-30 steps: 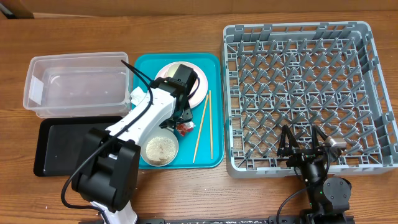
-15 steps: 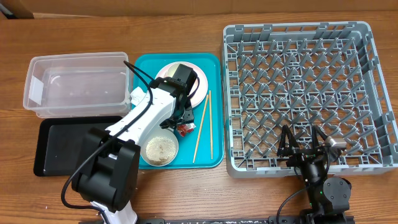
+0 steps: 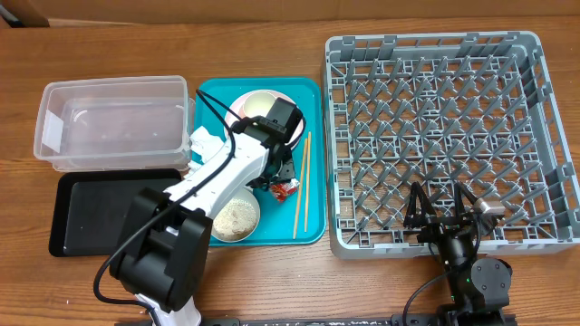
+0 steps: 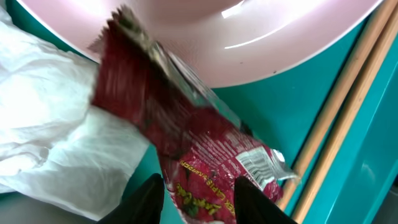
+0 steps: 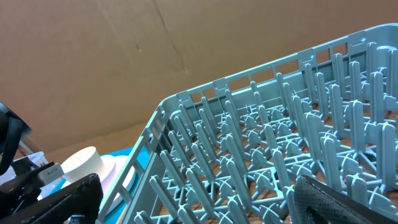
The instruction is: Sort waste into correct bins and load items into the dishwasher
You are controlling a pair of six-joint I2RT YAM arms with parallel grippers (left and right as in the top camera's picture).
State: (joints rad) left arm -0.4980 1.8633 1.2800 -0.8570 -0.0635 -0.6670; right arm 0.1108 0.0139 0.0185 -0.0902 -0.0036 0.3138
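Wood-grain table, even light; brown cardboard panel behind; cardboard box corner.

chopsticks x2, wrapper x1, rack x1

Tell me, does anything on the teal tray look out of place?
The red wrapper is crumpled against the pink plate, beside the white tissue and near the chopsticks: rubbish mixed with dishes on the teal tray.
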